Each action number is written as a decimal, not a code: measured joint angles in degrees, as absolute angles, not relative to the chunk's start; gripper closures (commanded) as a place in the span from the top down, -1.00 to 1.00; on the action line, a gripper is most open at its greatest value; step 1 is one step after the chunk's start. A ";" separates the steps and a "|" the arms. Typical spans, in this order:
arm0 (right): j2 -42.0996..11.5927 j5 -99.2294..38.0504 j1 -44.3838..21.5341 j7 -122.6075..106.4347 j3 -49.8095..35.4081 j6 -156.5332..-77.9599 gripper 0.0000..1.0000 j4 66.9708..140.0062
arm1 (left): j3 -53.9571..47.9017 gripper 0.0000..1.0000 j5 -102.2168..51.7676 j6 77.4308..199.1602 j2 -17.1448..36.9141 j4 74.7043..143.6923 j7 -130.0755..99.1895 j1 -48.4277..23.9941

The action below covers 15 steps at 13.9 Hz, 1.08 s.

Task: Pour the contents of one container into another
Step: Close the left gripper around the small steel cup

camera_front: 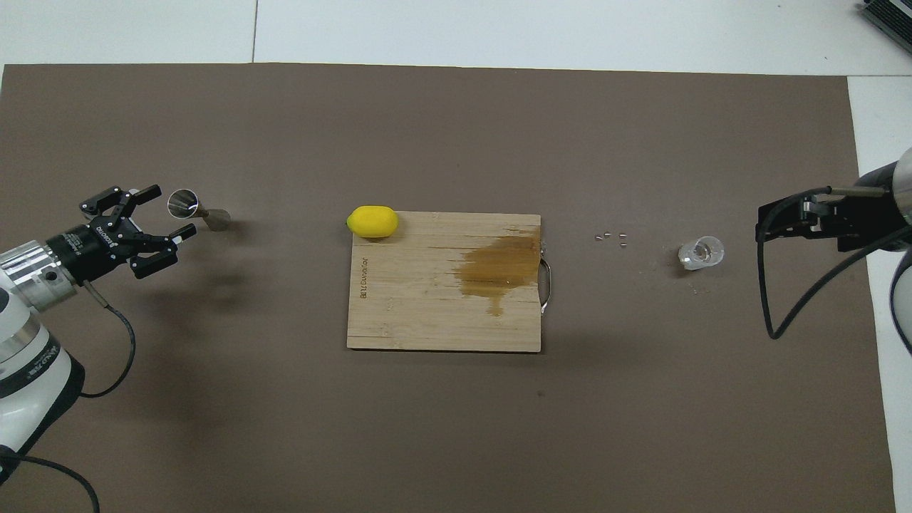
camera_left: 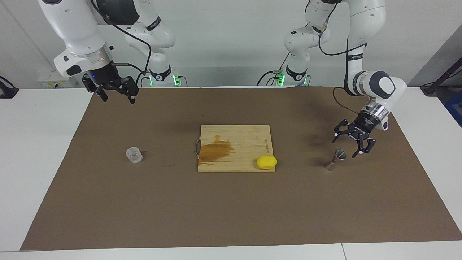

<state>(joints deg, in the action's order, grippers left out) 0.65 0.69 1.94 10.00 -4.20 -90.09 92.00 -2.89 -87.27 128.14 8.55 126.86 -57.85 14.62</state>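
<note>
The small clear faceted cup (camera_left: 134,155) stands upright on the brown mat toward the right arm's end; it also shows in the overhead view (camera_front: 701,253). The silver hourglass jigger (camera_left: 335,159) stands on the mat toward the left arm's end, and appears in the overhead view too (camera_front: 195,209). My left gripper (camera_left: 349,145) is open, low and tilted, close beside the jigger's top without touching it; the overhead view (camera_front: 169,211) shows it as well. My right gripper (camera_left: 116,94) is open and empty, raised high, apart from the cup, and waits (camera_front: 784,222).
A wooden cutting board (camera_left: 249,135) with a brown wet stain (camera_front: 499,267) lies mid-mat. A yellow lemon (camera_left: 266,162) sits on the board's corner toward the left arm's end (camera_front: 372,221). Several tiny metal bits (camera_front: 610,237) lie between board and cup.
</note>
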 measured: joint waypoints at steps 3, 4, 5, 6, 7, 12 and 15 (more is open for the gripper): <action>0.65 0.69 1.94 10.00 -4.20 -90.09 1.00 92.00 | -2.90 0.75 -87.81 128.67 8.91 126.84 -57.15 14.31; 0.65 0.69 1.94 10.00 -4.20 -90.09 1.00 92.00 | -2.90 0.70 -87.92 128.86 9.00 126.83 -57.07 14.31; 0.65 0.69 1.94 10.00 -4.20 -90.09 1.00 92.00 | -2.90 0.68 -88.07 129.07 9.07 126.80 -56.98 14.31; 0.65 0.69 1.94 10.00 -4.20 -90.09 1.00 92.00 | -2.90 0.65 -88.36 129.23 9.12 126.79 -56.93 14.31; 0.65 0.69 1.94 10.00 -4.20 -90.09 1.00 92.00 | -2.90 0.62 -88.66 129.38 9.17 126.79 -56.86 14.28; 0.65 0.69 1.94 10.00 -4.20 -90.09 1.00 92.00 | -2.90 0.54 -90.67 129.89 9.79 126.78 -55.58 13.84; 0.65 0.69 1.94 10.00 -4.20 -90.09 1.00 92.00 | -2.94 0.09 -91.03 129.94 9.85 126.78 -55.27 13.75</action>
